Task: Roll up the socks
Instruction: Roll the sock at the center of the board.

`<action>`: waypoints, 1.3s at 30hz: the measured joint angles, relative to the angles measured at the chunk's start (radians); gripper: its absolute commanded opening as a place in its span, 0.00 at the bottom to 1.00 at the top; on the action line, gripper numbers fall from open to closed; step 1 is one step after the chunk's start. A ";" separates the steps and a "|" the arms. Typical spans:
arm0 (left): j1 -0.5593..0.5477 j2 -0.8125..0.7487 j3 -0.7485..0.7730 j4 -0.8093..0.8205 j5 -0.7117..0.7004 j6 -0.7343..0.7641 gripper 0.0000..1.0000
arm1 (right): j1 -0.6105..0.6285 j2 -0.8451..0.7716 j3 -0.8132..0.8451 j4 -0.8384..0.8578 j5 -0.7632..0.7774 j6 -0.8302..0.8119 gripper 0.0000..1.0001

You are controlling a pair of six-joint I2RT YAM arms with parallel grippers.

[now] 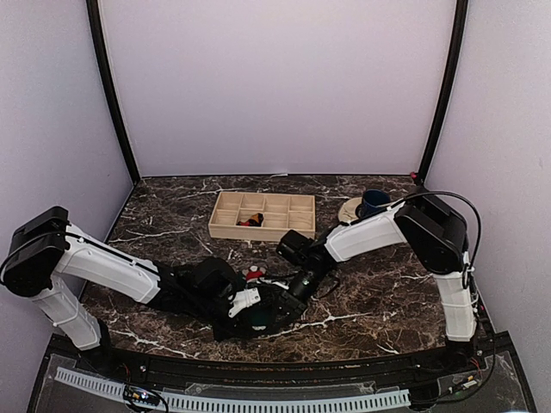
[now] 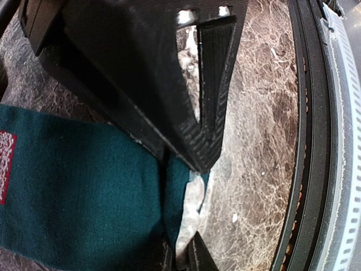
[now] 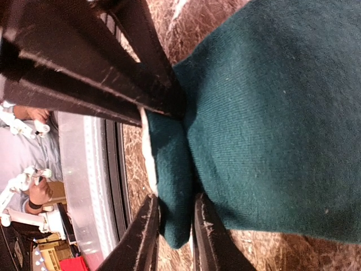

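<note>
The left claw pinches the dark teal-green fabric sock on the marble counter; the right claw straddles its fold, and we cannot tell whether it grips.

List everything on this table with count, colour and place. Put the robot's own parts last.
green sock: one, dark teal with a red-and-white patch, lying on the table near the front edge, between the two grippers
black sock: one, black and orange-red, bundled in a front compartment of the tray
tray: one, pale wood, divided, at the back of the table, near the middle
cup: one, dark blue, standing on the plate, back right
plate: one, cream, under the cup
table: one, dark brown marble with white veins
left gripper: one, black, fingers either side of the green sock's edge
right gripper: one, black, fingers around a folded end of the green sock
</note>
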 measured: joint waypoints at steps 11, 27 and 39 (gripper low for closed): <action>0.035 0.034 0.025 -0.004 0.087 -0.034 0.11 | -0.039 -0.032 -0.093 0.099 -0.056 0.051 0.21; 0.111 0.095 0.068 -0.050 0.279 -0.129 0.11 | -0.093 -0.127 -0.257 0.314 -0.043 0.194 0.21; 0.158 0.146 0.071 -0.063 0.446 -0.216 0.11 | -0.094 -0.268 -0.372 0.444 0.126 0.234 0.20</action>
